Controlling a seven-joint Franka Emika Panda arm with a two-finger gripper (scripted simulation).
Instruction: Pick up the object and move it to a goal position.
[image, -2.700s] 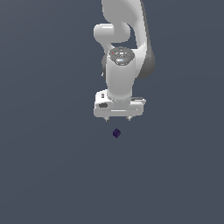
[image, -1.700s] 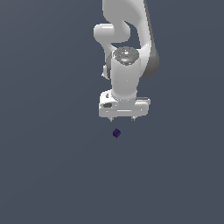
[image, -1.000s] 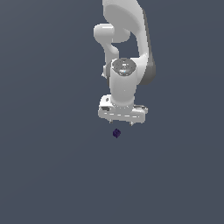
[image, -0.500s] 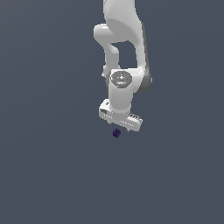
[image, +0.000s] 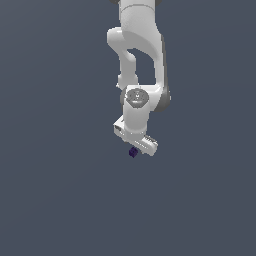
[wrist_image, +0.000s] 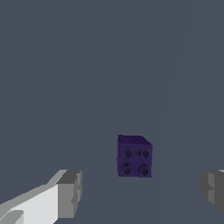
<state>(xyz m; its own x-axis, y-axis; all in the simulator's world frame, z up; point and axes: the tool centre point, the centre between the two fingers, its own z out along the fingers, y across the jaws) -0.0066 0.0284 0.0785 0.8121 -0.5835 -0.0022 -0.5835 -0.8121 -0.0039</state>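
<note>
While the scene was read left to right:
Gripper (wrist_image: 142, 192): jaws were seen spread wide, nothing held.
Cube (wrist_image: 134, 156): was found on the floor between the two fingertips, touching neither.
Cube axis: no long axis was noted; studded face was turned to the wrist camera.

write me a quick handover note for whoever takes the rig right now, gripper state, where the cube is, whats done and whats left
Gripper: open, fingers wide apart, holding nothing, lowered close over the floor.
Cube: small dark purple-blue block with four studs on one face, resting on the grey floor in the gap between the fingers, touching neither. In the exterior view it peeks out just under the gripper.
Done: approach and rough alignment.
Left: finish descending, close on the cube, lift, carry to the goal. No goal marker shows in either view.
</note>
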